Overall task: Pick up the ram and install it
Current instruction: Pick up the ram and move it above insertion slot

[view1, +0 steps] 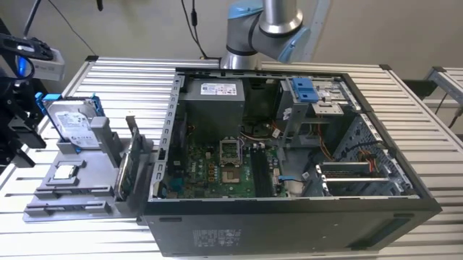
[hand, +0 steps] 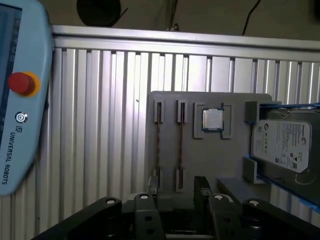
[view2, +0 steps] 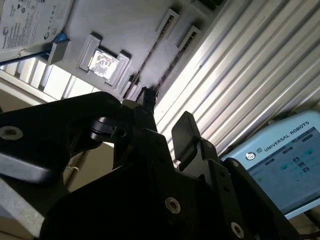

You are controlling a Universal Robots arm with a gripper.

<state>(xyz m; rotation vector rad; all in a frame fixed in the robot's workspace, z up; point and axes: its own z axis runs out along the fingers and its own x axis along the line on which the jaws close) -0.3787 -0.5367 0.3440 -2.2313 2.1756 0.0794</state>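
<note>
Two rams stand on edge in slots of a grey fixture (hand: 240, 190). In the first wrist view they are thin dark strips, one ram (hand: 158, 145) beside the other ram (hand: 180, 145). My gripper (hand: 176, 192) is open with nothing between its black fingers (hand: 200, 186). It is off the fixture's near edge, apart from both sticks. In the second wrist view the same fingers (view2: 187, 131) rise in front of the fixture's slots (view2: 165, 27). The exterior view shows the gripper (view1: 18, 135) at its far left, beside the fixture (view1: 87, 162).
The fixture also carries a processor chip (hand: 212, 119), a silver hard drive (hand: 282, 145) in a blue frame and an upright card (view1: 132, 157). The open computer case (view1: 289, 216) with its motherboard (view1: 217, 173) lies to the exterior view's right. A pale blue teach pendant (hand: 20, 100) rests on the slatted table (hand: 100, 125).
</note>
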